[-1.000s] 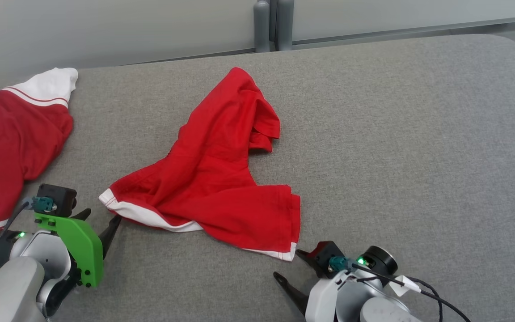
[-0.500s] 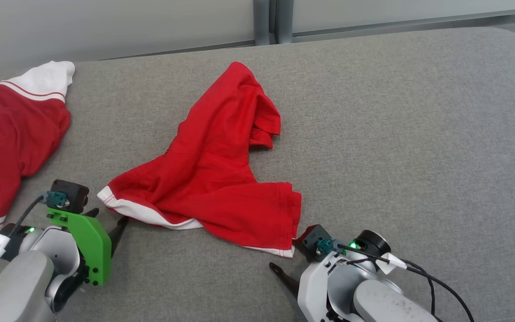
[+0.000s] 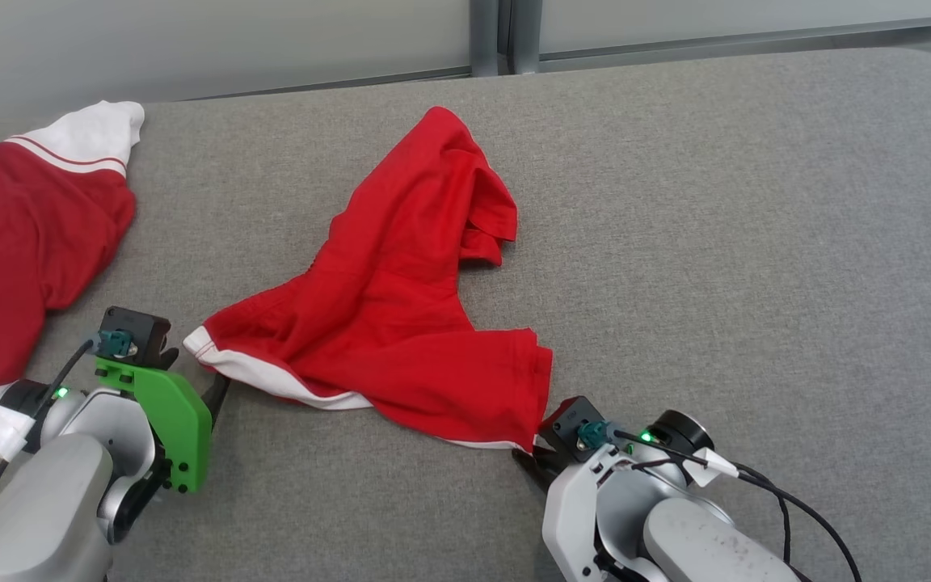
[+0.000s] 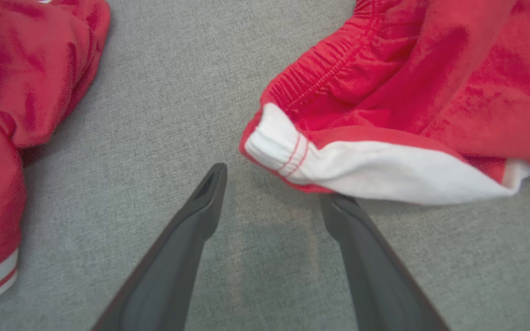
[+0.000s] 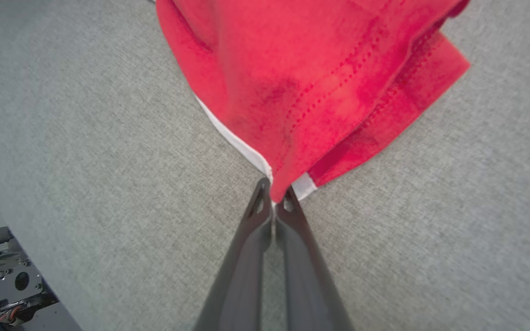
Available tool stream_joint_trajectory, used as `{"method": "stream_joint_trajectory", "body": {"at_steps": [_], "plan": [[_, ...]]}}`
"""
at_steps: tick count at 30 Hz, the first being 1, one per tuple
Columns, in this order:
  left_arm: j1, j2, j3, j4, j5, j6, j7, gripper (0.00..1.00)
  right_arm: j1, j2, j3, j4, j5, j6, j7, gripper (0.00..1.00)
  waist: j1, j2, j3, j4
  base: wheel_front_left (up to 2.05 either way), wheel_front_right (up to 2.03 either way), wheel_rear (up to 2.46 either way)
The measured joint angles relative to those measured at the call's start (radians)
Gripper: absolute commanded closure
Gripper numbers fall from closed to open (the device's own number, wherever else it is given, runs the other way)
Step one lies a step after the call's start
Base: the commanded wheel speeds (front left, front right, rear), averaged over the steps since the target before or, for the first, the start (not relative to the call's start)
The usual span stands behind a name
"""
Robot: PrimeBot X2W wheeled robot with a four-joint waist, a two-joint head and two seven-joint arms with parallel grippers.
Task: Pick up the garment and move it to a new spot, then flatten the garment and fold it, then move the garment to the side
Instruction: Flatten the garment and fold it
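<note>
garment point(image 3: 401, 323) corner in right claw point(image 5: 273, 196)

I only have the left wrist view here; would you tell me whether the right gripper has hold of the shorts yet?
Observer: Yes. The right gripper is shut on the near corner of the red shorts, at the white-trimmed hem.
Operator: Thank you. How does the rest of the cloth lie?
Observer: Crumpled, not flat. One end runs toward the far edge of the grey surface and is folded over on itself.
</note>
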Motion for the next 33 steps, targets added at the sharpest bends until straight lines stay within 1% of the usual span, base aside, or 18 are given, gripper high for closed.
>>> {"method": "stream_joint_trajectory", "body": {"at_steps": [4,8,14,20,24,27,30,33], "plan": [[-0.023,-0.006,0.012,0.005,-0.006,0.010,-0.006,0.00,0.005,-0.004,-0.010,-0.010,-0.002,0.000,0.002,1.00,0.0000,0.0000,0.003,0.003,0.00,0.00,0.00],[-0.042,-0.010,0.019,-0.005,-0.022,0.017,0.021,0.00,0.015,-0.006,-0.015,-0.020,-0.008,0.000,0.004,1.00,0.0000,0.0000,0.003,0.008,0.00,0.00,0.00],[-0.058,0.008,0.029,-0.074,-0.054,0.030,0.116,0.00,0.036,-0.014,-0.024,-0.035,-0.008,0.000,0.008,1.00,0.0000,0.0000,0.002,0.018,0.00,0.00,0.00],[-0.057,0.013,0.038,-0.167,-0.118,0.036,0.219,0.00,0.060,-0.026,-0.029,-0.051,-0.008,0.000,0.011,1.00,0.0000,0.0000,-0.005,0.026,0.00,0.00,0.00],[-0.055,0.039,0.037,-0.249,-0.128,0.057,0.275,0.00,0.077,-0.034,-0.036,-0.066,-0.008,0.000,0.018,1.00,0.0000,0.0000,-0.011,0.027,0.00,0.00,0.00],[-0.054,0.047,0.032,-0.298,-0.136,0.071,0.307,0.00,0.091,-0.040,-0.042,-0.076,-0.008,0.000,0.023,1.00,0.0000,0.0000,-0.013,0.031,0.00,0.00,0.00],[-0.046,0.058,0.017,-0.311,-0.137,0.074,0.335,0.00,0.104,-0.043,-0.045,-0.086,-0.008,0.000,0.028,1.00,0.0000,0.0000,-0.018,0.033,0.00,0.00,0.00],[-0.039,0.054,0.014,-0.286,-0.144,0.072,0.332,0.00,0.119,-0.049,-0.047,-0.097,-0.008,0.000,0.031,1.00,0.0000,0.0000,-0.021,0.033,0.00,0.00,0.00]]}}
